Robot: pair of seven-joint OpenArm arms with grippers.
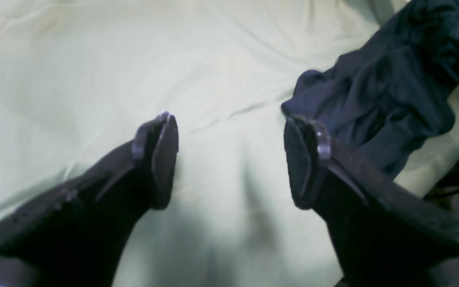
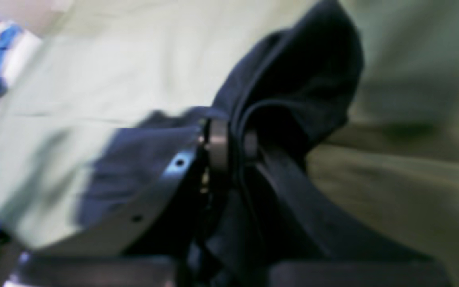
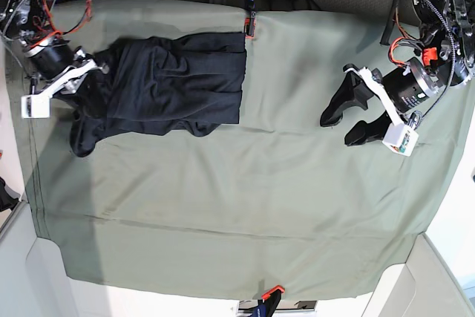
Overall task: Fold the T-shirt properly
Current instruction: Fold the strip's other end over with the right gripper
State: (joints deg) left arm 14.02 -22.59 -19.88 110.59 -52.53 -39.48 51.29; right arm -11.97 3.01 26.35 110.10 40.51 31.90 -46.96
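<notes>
Leftmost, the right gripper (image 3: 102, 102) grips a pinch of the T-shirt (image 3: 182, 76), its fingers closed on a hemmed edge of dark knit. The garment lies bunched beneath that gripper and reaches from it toward the left gripper (image 3: 343, 124), stopping well short. One loose lobe hangs out beyond the right fingertips, on the side away from the arm's base. Spreading looks like the step in hand: best to lift the pinched edge just clear of the sage-green cloth (image 3: 260, 191), draw it slowly outward from the bunch, and keep the pull low so that the soft fabric opens rather than rolls. The left gripper, wide apart and empty over bare cloth, would do well to come across and take the near end of the shirt before any stretching; otherwise the whole heap may simply drag along. No brand, label or writing can be read near either gripper.
</notes>
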